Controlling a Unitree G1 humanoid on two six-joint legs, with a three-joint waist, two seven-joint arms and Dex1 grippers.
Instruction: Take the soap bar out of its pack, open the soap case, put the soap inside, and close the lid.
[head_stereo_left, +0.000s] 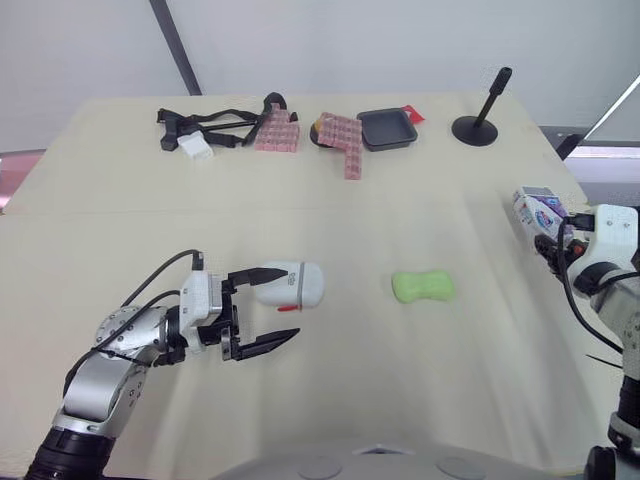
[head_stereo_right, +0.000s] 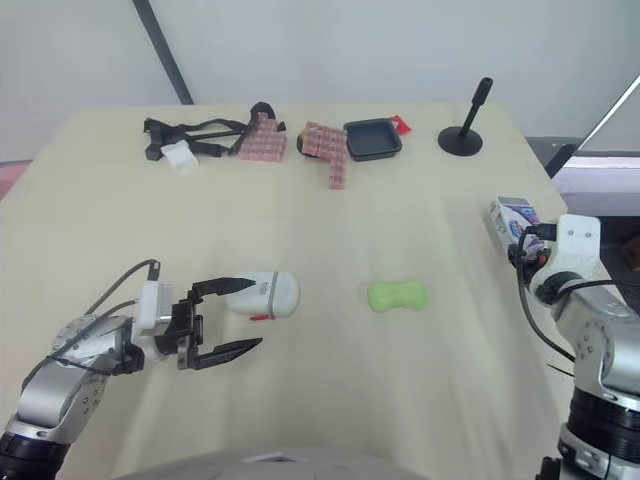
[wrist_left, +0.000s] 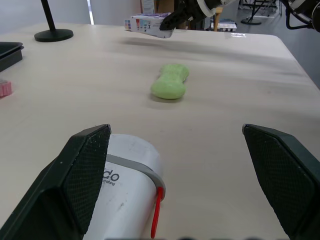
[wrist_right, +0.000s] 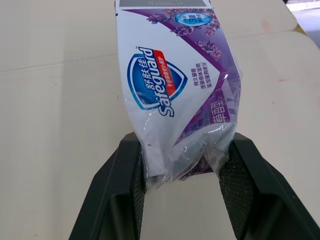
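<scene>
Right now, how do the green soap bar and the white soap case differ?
The soap bar is green and waisted; the soap case is white and rounded. The bar lies free; the case sits between the open left gripper's fingers. Both rest on the table.

soap pack (wrist_right: 175, 100): "Safeguard", Chinese characters | soap case (wrist_left: 125, 200): letters "do"

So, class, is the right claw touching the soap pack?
Touching. The right wrist view shows the right claw squeezing the soap pack from both sides.
</scene>
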